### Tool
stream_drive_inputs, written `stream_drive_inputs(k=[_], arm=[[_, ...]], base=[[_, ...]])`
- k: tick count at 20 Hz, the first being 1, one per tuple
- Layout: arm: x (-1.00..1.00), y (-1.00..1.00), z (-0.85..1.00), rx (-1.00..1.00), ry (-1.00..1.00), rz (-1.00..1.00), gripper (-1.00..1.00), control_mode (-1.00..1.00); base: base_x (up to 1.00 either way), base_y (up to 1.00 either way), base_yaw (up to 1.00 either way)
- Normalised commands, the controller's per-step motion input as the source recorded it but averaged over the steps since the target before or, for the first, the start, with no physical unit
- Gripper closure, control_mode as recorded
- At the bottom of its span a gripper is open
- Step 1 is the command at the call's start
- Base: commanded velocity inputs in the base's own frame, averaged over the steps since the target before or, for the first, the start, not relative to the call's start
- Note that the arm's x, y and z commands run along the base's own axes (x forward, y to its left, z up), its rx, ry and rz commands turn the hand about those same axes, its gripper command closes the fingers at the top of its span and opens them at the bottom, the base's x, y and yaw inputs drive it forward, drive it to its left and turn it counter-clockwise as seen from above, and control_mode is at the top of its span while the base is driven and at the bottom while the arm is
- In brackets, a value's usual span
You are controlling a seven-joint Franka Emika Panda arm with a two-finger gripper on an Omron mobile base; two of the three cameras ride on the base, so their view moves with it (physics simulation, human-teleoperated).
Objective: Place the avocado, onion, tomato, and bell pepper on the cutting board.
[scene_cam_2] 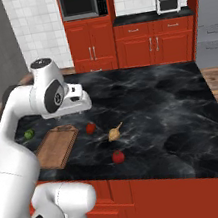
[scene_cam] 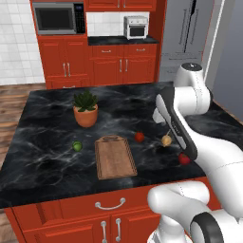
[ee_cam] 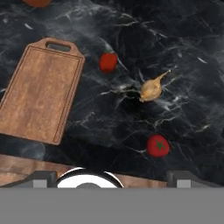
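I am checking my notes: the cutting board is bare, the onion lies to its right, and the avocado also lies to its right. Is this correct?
Not quite. The avocado lies left of the cutting board, as the left base view shows. The board is bare, and the onion does lie to its right.

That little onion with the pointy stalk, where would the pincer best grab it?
Probably around the round bulb of the onion, coming straight down from above. It lies on its side on the counter with clear space around it; the stalk looks too thin to hold.

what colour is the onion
Tan-yellow, with a thin pointed stalk; the onion shows best in the hand view.
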Motion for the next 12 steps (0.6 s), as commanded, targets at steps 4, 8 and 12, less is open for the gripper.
stream_drive_inputs(k=[4, 8, 12], arm=[[0.0, -0.32, -0.07, -0.08, 0.0, 0.0, -1.0, -1.0], [0.0, -0.26, -0.12, 0.0, 0.0, 0.0, -1.0, -1.0], [0.02, -0.05, -0.17, 0.0, 0.02, -0.01, -1.0, -1.0]], base=[[0.0, 0.0, 0.0], [0.0, 0.0, 0.0], [0.0, 0.0, 0.0]])
